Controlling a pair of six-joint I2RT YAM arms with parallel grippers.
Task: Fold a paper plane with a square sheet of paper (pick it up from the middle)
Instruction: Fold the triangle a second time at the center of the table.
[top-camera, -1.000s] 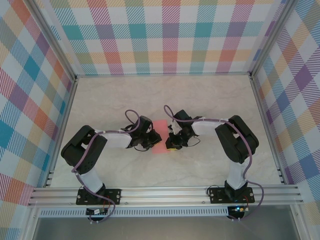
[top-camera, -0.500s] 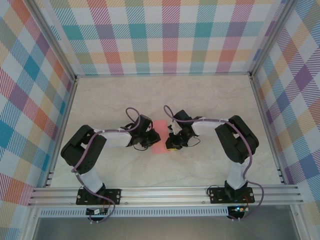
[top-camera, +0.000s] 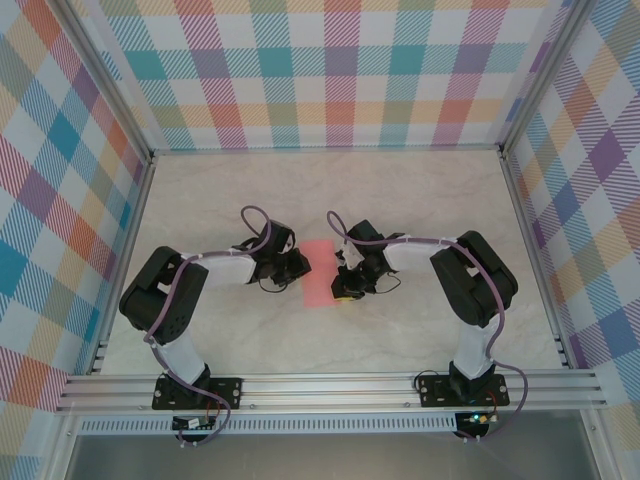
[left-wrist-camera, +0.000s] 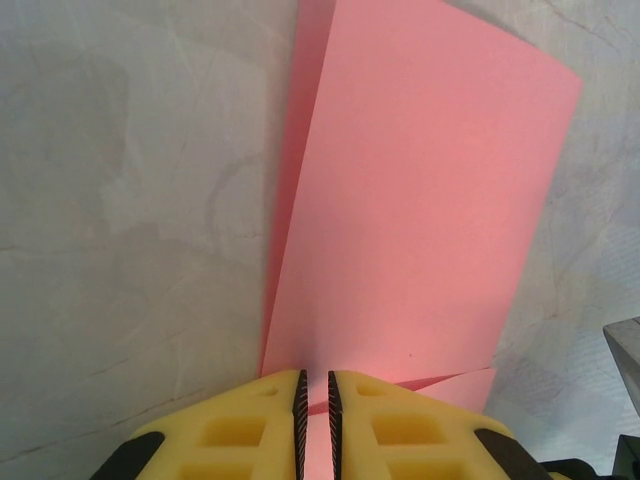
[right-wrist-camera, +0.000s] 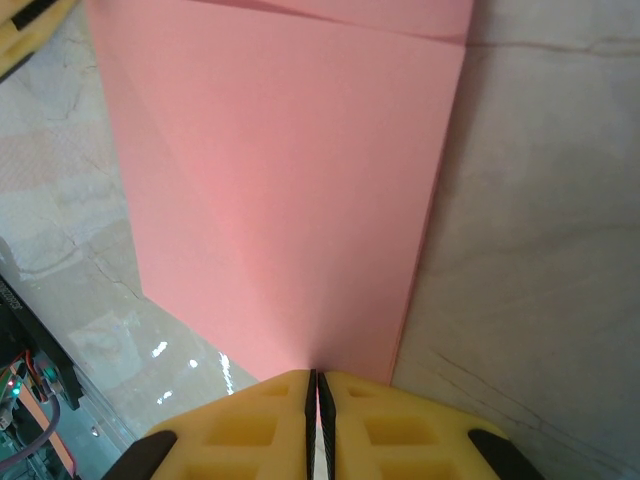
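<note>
Salmon-pink and doubled over into a strip, the sheet of paper (top-camera: 319, 272) lies flat on the tabletop (top-camera: 420, 200) between the two sets of fingers. From the left wrist its upper layer (left-wrist-camera: 420, 220) spreads out ahead of the fingertips, and a sliver of the lower layer peeks out along the left side and at the near right corner, so the edges are not quite matched.

A second ago the left fingers (top-camera: 297, 266) sat over the paper's left margin. They have since drawn back and now stand just inside that edge. In the left wrist view they (left-wrist-camera: 302, 392) show a slim gap with pink visible through it, and they seem to grip nothing.

The right fingers (top-camera: 343, 290) have not shifted. They (right-wrist-camera: 315, 385) are pressed fully together at the sheet's near corner, the paper (right-wrist-camera: 290, 200) fanning away in front of them. I cannot tell whether they pinch the corner or merely pin it down.

My reading is that the first centre fold is made and the left arm has let go. The diagonal nose folds are still to do, and the mismatched edges may skew them.
</note>
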